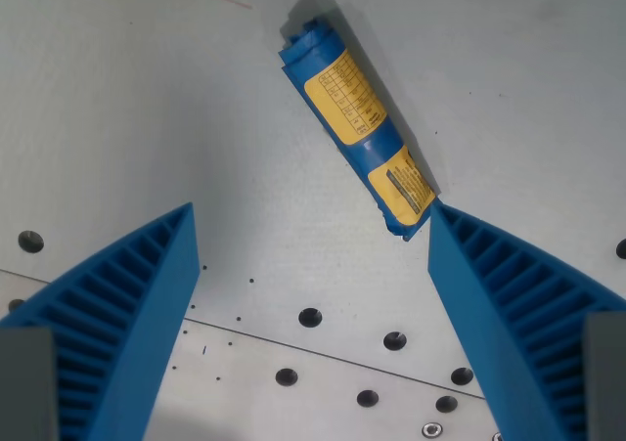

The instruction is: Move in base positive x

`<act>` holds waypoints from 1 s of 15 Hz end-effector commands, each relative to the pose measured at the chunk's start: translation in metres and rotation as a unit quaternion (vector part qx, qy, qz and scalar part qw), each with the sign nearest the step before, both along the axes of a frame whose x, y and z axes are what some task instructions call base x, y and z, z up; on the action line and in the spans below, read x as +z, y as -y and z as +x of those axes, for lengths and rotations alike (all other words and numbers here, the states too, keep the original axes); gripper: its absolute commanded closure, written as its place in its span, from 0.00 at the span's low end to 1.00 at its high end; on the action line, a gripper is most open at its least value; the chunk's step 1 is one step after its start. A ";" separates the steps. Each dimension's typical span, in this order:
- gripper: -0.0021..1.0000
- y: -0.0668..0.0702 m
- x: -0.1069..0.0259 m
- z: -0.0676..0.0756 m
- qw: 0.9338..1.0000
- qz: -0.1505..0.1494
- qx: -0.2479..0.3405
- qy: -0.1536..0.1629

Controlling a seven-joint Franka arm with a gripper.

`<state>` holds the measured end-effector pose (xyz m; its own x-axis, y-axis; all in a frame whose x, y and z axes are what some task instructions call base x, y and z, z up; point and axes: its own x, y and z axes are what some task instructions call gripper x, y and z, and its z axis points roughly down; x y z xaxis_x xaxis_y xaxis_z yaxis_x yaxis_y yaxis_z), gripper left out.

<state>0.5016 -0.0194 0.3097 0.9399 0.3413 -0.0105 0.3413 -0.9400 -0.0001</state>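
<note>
gripper [311,228] released, jaws wide | blue-yellow packet [358,126] upper centre, lower end touching right finger [509,294] | table [117,109] holes along bottom

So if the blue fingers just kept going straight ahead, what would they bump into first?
Probably the bare grey table. The open gripper points at an empty patch of it, while the blue and yellow tube lies off toward the wrist view's right, its lower end close to the right finger, so that finger might brush it. Depth is hard to judge.
</note>
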 end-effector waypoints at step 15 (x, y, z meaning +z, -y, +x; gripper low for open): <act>0.00 0.022 0.000 0.088 1.000 0.000 0.000 0.003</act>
<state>0.5811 -0.0369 0.3055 0.9437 0.3292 0.0318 0.3282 -0.9440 0.0323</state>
